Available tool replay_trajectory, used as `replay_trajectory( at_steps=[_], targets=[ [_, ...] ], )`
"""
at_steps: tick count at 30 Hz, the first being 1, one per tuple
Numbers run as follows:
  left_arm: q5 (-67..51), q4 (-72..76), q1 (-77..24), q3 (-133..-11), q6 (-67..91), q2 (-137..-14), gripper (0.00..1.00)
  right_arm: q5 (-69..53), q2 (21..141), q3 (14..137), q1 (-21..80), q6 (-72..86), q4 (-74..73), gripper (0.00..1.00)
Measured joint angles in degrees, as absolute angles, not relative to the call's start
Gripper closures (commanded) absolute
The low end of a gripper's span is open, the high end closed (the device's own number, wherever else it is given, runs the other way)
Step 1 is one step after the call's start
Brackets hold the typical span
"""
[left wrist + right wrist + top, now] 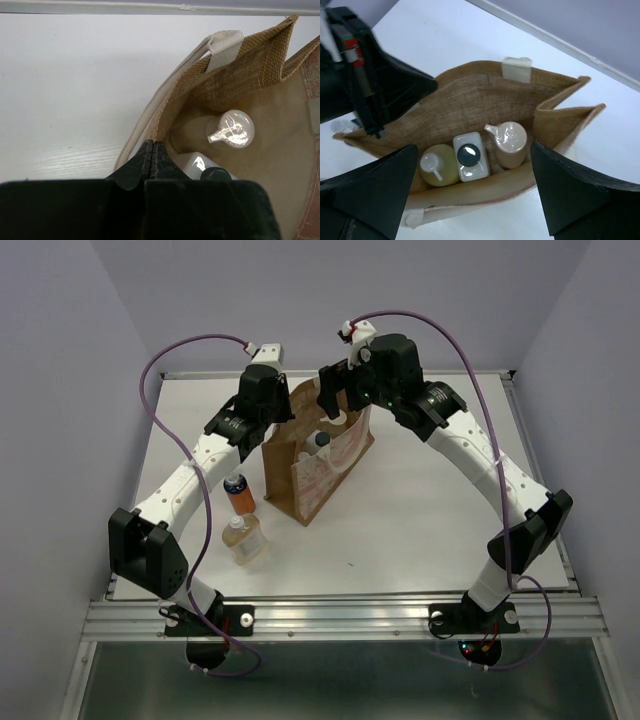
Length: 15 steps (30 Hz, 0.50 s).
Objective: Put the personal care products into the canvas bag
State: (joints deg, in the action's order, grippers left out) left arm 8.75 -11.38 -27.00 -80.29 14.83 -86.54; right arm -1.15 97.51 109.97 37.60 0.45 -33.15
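The canvas bag [300, 475] stands upright mid-table with its mouth open. Inside it stand three bottles: a yellow-green one with a white cap [438, 167], a translucent white one with a black cap [470, 156] and a beige one [509, 142]. My left gripper [152, 145] is shut on the bag's left rim [165, 107] and holds the mouth apart. Directly above the opening, my right gripper [475, 200] hangs open and holds nothing. Left of the bag, on the table, stand an orange bottle with a dark blue cap [239, 493] and an amber bottle with a white cap [243, 538].
The white table [430, 510] ends at a metal rail [340, 615] along its near edge. Purple walls close in the back and both sides. The left arm [185, 485] reaches past the two loose bottles.
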Motion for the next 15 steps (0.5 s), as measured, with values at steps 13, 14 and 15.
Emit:
replay_trajectory(
  at_steps=[13,14,15],
  targets=[
    [9.5,-11.9,-27.0,-80.84,15.11,-86.94,1.0,17.37,95.83,103.09,37.87,17.5,-34.46,0.0],
    [9.5,-11.9,-27.0,-80.84,15.11,-86.94,1.0,17.63,96.07,103.11,37.91,18.28,-34.5,0.0],
    [9.5,-11.9,-27.0,-80.86,15.14,-86.94,1.0,17.76,96.4,103.11,37.95,19.14,-34.54,0.0]
  ],
)
